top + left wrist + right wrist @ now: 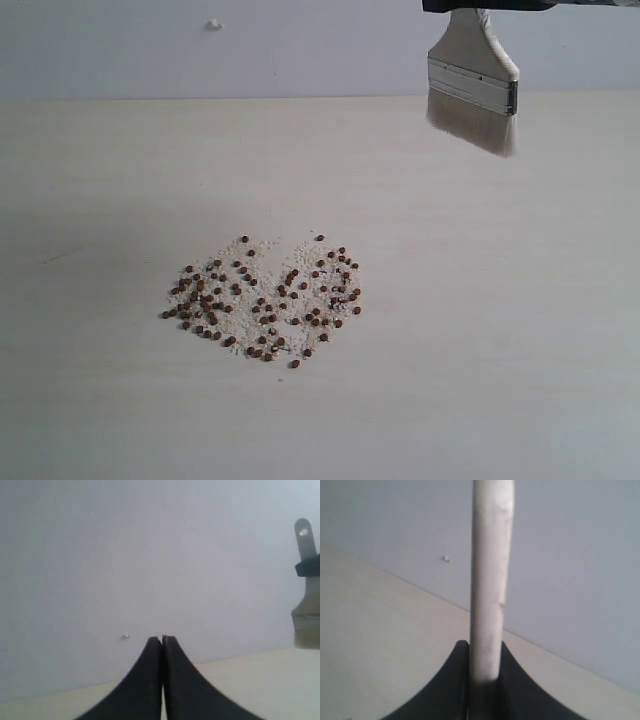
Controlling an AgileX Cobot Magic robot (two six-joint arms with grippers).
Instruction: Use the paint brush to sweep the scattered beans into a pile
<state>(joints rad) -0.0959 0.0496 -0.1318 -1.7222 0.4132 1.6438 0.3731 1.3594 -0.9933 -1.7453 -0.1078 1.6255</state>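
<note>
The beans (262,300) are lying clustered on the table (500,350), while the paint brush (474,85) is hanging above its far right, well apart.

The paint brush (490,580) is seen edge-on as a pale, narrow bar, clamped between the two black fingers (451,685) of the right gripper (485,647), which are pressed against either side of it. Behind it, a pale table (375,640) is met by a plain grey wall (580,565). A small white speck (446,558) is seen on the wall, near the table edge.
</note>
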